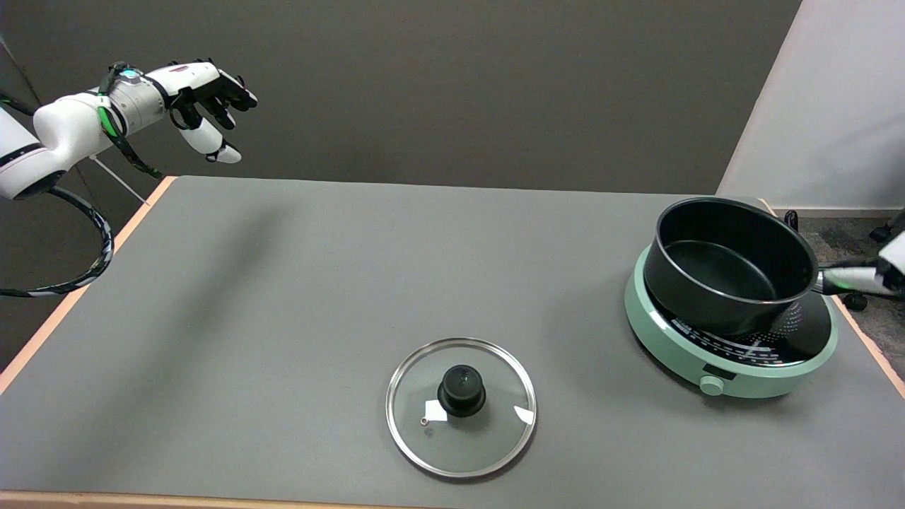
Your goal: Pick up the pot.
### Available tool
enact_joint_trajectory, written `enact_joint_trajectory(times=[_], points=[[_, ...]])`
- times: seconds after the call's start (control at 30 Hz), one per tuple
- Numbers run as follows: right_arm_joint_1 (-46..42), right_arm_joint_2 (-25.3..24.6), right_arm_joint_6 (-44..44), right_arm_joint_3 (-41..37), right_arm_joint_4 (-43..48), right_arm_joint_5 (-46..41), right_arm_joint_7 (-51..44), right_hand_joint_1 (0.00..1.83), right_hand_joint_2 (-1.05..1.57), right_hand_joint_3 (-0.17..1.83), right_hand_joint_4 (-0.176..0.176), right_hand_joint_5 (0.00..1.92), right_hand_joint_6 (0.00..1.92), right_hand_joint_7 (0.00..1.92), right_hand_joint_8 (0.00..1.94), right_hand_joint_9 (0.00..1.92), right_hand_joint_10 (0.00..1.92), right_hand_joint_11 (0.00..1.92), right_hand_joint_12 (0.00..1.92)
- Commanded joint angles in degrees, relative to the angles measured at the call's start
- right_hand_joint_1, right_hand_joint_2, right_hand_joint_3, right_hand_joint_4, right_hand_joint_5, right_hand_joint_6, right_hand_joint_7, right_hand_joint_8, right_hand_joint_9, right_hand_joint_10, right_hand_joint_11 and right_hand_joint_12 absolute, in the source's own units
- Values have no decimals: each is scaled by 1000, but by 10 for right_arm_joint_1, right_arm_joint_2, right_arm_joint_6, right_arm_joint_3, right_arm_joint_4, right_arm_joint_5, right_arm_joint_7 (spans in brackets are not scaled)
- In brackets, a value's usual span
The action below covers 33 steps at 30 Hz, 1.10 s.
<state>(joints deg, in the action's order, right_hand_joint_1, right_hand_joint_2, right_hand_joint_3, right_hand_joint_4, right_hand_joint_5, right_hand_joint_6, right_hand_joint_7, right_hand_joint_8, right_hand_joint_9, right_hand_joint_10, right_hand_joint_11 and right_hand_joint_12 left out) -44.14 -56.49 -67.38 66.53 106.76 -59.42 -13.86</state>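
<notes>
Black nonstick pot (pixel 732 265) sits level on our round green hotplate (pixel 728 353) near the worktop's right edge, handle pointing right; our right hand (pixel 892 268) seems to hold it, grip unclear.

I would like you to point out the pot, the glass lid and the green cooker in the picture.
pot (pixel 721 272): head view, on its black inner floor.
glass lid (pixel 461 390): head view, on its black knob.
green cooker (pixel 713 385): head view, on its front dial.

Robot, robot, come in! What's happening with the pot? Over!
Right hand mostly out of frame at the handle, grip unclear. Pot level on green cooker. Glass lid flat on table, well clear.
</notes>
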Motion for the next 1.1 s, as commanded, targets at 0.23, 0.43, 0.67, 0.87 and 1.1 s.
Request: enact_joint_trajectory(times=[0.23,0.43,0.67,0.87,1.1], points=[[-94,-35,-70,34,-26,-89,-152,1431,-1047,1016,-176,54,54,54,54,54,54,54,54],[-112,-13,-56,28,-23,-139,-167,1465,-1047,1045,-176,70,70,70,70,70,70,70,70],[-104,3,-26,27,-38,-180,-168,1479,-1047,1059,-176,85,85,85,85,85,85,85,85],[-85,29,25,27,-52,-213,-168,1480,-1047,1052,-176,93,93,93,93,93,93,93,93],[-54,63,68,39,-69,-222,-174,1475,-1047,1032,-176,117,117,117,117,117,117,117,117]])
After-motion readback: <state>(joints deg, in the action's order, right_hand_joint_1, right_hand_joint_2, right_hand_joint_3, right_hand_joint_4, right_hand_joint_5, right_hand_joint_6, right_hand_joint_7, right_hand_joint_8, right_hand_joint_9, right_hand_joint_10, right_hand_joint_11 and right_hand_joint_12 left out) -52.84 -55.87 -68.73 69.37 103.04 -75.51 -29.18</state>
